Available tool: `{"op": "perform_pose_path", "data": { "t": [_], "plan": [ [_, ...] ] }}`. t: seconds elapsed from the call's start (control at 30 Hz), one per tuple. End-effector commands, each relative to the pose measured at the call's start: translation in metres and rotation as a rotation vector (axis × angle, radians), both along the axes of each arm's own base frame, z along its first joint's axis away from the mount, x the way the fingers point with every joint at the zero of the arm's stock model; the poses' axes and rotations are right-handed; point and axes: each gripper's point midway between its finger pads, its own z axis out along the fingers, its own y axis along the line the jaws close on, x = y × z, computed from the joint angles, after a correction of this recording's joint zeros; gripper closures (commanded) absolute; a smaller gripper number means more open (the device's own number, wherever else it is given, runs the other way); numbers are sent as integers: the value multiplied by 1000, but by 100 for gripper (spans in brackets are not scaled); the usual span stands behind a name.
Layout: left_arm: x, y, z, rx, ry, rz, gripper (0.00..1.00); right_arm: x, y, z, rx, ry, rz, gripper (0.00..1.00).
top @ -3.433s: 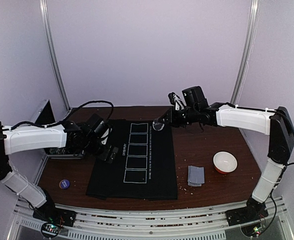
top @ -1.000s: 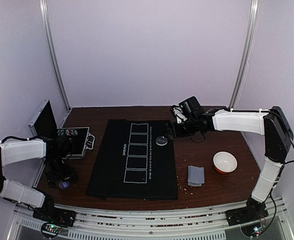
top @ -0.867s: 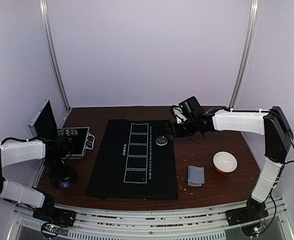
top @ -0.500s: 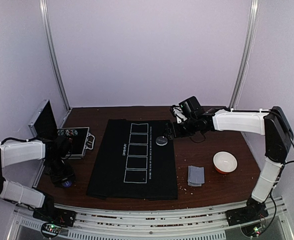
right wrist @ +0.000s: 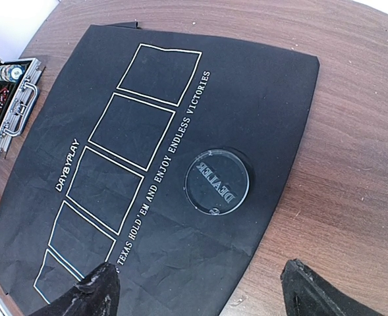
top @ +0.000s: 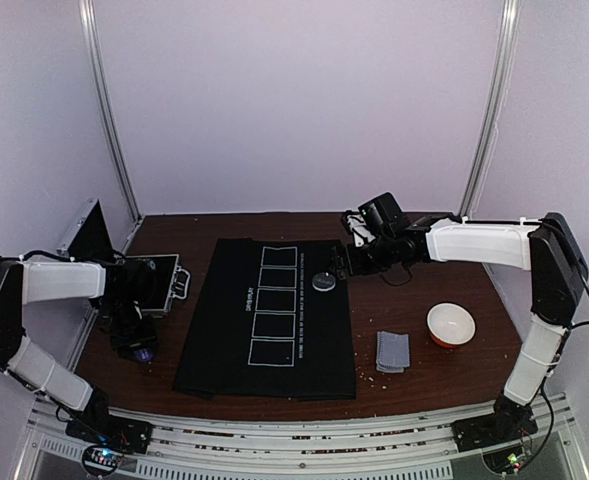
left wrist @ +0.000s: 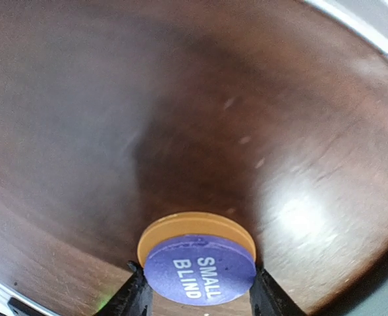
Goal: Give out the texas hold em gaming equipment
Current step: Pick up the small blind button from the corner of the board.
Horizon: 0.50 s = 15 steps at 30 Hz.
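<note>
My left gripper (left wrist: 199, 291) is shut on a round purple disc (left wrist: 199, 268) with an orange rim, printed "SMALL BLIND", one finger on each side. From above, that gripper (top: 134, 346) sits over the wood just left of the black Texas hold em mat (top: 269, 315). A clear "DEALER" disc (right wrist: 218, 182) lies on the mat's right edge (right wrist: 147, 164). My right gripper (right wrist: 194, 289) hovers open above it with nothing between its fingers, and is seen from above (top: 346, 262) beside the dealer disc (top: 323, 282). A grey-blue stack of playing cards (top: 393, 350) lies right of the mat.
An open metal chip case (top: 154, 283) stands at the left, and its corner with chips shows in the right wrist view (right wrist: 6, 99). A white bowl with an orange outside (top: 450, 324) sits at the right. Small crumbs lie near the cards.
My left gripper has closed on the purple disc and shifted slightly away from the near edge, toward the case. The right arm has held still over the dealer disc.
</note>
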Motion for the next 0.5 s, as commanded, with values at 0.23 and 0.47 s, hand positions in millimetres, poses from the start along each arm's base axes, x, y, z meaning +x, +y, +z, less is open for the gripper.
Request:
{"op": "perform_pose_path", "data": {
  "t": [0.23, 0.47],
  "plan": [
    [38, -18, -17, -68, -139, -69, 38, -4, -3, 11, 12, 10, -9, 13],
    [30, -3, -7, 1, -150, -43, 42, -4, 0, 8, 20, 23, -6, 13]
  ]
}}
